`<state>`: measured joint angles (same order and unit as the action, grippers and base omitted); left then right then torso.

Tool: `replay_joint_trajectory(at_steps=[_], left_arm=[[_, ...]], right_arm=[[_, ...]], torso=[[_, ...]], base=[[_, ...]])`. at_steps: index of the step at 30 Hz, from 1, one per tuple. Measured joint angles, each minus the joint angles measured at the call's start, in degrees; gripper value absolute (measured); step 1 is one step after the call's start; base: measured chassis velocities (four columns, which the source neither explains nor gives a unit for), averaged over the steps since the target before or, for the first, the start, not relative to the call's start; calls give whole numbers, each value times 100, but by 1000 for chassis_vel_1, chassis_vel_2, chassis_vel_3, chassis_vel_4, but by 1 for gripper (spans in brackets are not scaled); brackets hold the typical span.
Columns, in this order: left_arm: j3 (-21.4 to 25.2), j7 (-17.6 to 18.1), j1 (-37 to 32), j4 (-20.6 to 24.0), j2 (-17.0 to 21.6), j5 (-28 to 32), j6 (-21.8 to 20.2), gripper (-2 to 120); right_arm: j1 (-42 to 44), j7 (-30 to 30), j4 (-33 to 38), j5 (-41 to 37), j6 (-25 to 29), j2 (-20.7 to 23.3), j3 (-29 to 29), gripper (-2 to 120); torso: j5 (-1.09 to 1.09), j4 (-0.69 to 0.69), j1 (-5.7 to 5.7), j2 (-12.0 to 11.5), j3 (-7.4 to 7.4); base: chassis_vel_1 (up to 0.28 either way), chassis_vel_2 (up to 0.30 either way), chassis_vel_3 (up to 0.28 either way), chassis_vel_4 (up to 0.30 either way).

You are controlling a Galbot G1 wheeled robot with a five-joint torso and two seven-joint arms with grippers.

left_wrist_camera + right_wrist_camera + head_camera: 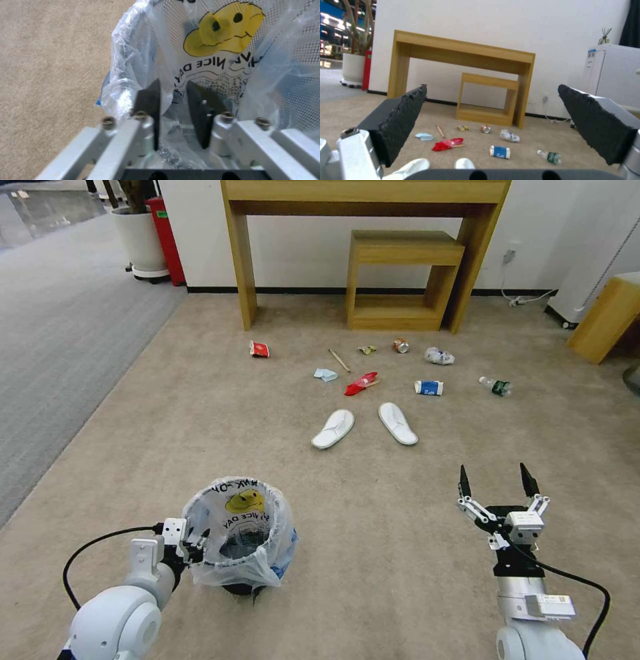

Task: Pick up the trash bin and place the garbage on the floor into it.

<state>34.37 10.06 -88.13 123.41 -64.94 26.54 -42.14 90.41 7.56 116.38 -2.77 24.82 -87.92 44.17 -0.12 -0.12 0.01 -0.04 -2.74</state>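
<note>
Plastic-lined trash bin (240,533) rim beside empty left hand (200,545).

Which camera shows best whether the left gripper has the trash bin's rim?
The left wrist view: the left gripper has its fingers apart beside the trash bin bag rim. The head view shows bin and gripper together, grip detail hidden.

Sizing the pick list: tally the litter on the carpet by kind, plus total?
Slippers: 2
Wrappers: 2
Crushed can: 1
Paper cups: 2
Plastic bottle: 1
Chopstick: 1
Crumpled paper: 1
Blue tissue: 1
Total: 11
</note>
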Motion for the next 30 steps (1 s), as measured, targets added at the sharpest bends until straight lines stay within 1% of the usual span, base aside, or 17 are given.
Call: replay_joint_trajectory(at_steps=[1,2,4,5,6,10,11,14,15,18,19,21,22,23,26,27,30], left_arm=[[3,-3,0,0,0,-4,0,14],[3,-3,0,0,0,-4,0,14],[11,-4,-10,43,-8,-14,0,5],[12,-4,-18,61,-12,-14,0,8],[12,-4,-18,61,-12,-14,0,8],[60,5,-31,124,-14,-8,0,26],[60,5,-31,124,-14,-8,0,26],[183,11,-42,234,21,10,0,41],[183,11,-42,234,21,10,0,41],[303,12,-61,346,63,47,0,54],[303,12,-61,346,63,47,0,54],[376,13,-64,384,82,69,1,66],[393,13,-62,384,85,71,0,70],[393,13,-62,384,85,71,0,70],[440,14,-34,319,96,73,1,83],[440,14,-34,319,96,73,1,83],[451,13,10,239,95,61,1,98]], right_arm=[[-1,0,-5,-1,3,2,1,100],[-1,0,-5,-1,3,2,1,100],[-5,0,-28,-2,12,6,2,100],[-7,0,-31,-2,14,5,2,100],[-7,0,-31,-2,14,5,2,100],[-9,0,-40,-2,17,5,-7,100],[-9,0,-40,-2,17,5,-7,100],[-11,0,-56,-2,19,9,-8,100],[-11,0,-56,-2,19,9,-8,100],[-18,0,-69,-2,21,10,-12,100],[-18,0,-69,-2,21,10,-12,100],[-28,1,-76,-2,21,8,-21,100],[-30,2,-78,-2,21,7,-24,100],[-30,2,-78,-2,21,7,-24,100],[-31,7,-80,-1,21,5,-30,100],[-31,7,-80,-1,21,5,-30,100],[-28,11,-81,1,23,8,-29,100]], torso=[[0,0,0,0,0],[0,0,0,0,0],[0,0,0,0,0],[0,0,0,0,0],[0,0,0,0,0],[0,0,0,0,0],[0,0,0,0,0],[0,0,0,0,0],[0,0,0,0,0],[0,0,0,0,0],[0,0,0,0,0],[0,0,0,0,0],[0,0,0,0,0],[0,0,0,0,0],[0,0,0,0,0],[0,0,0,0,0],[0,0,0,0,0]], base=[[0,0,0,0],[0,0,0,0],[0,0,0,0],[0,0,0,0],[0,0,0,0],[0,0,0,0],[0,0,0,0],[0,0,0,0],[0,0,0,0],[0,0,0,0],[0,0,0,0],[0,0,0,0],[0,0,0,0],[0,0,0,0],[0,0,0,0],[0,0,0,0],[0,0,0,0]])
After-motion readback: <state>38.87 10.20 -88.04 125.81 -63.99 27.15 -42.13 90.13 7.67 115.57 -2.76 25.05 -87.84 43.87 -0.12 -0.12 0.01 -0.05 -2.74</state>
